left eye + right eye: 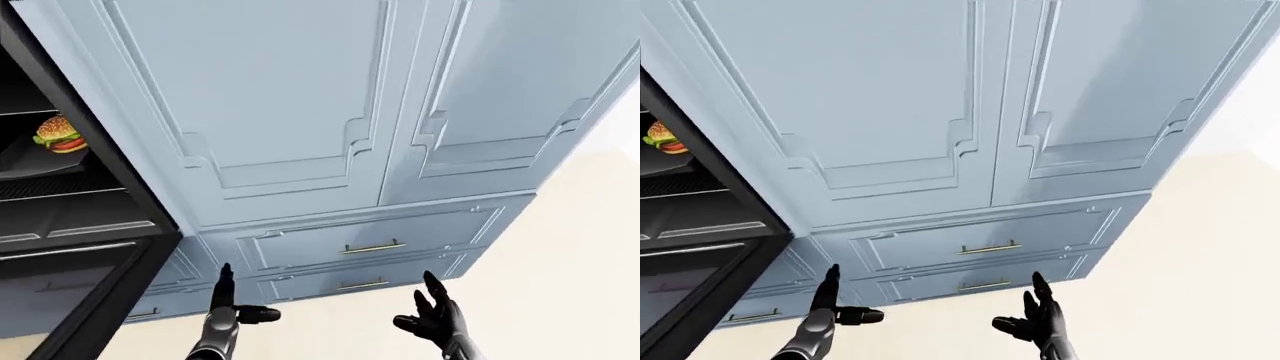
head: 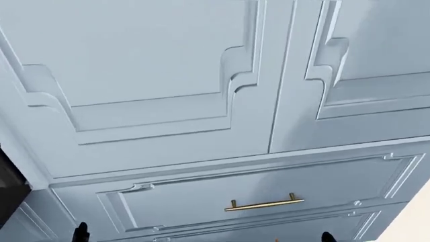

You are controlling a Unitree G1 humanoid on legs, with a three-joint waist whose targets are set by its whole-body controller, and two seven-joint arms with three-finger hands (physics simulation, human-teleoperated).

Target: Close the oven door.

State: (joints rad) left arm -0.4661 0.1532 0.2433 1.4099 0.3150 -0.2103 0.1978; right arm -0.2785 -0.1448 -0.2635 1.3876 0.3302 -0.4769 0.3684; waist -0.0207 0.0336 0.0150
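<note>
Black oven door (image 1: 75, 300) hangs open, just left of the splayed, empty left hand (image 1: 225, 311); right hand (image 1: 435, 319) likewise. Facing the blue cabinets (image 1: 300, 112), a reach could miss it.

The oven (image 1: 70, 217) — and its open door (image 1: 85, 300) — run off the left-eye view's left edge.

Pale blue cabinets (image 1: 300, 112) with brass drawer handles (image 1: 371, 247) stand right of the black oven (image 1: 70, 225), above a cream floor (image 1: 560, 285).
</note>
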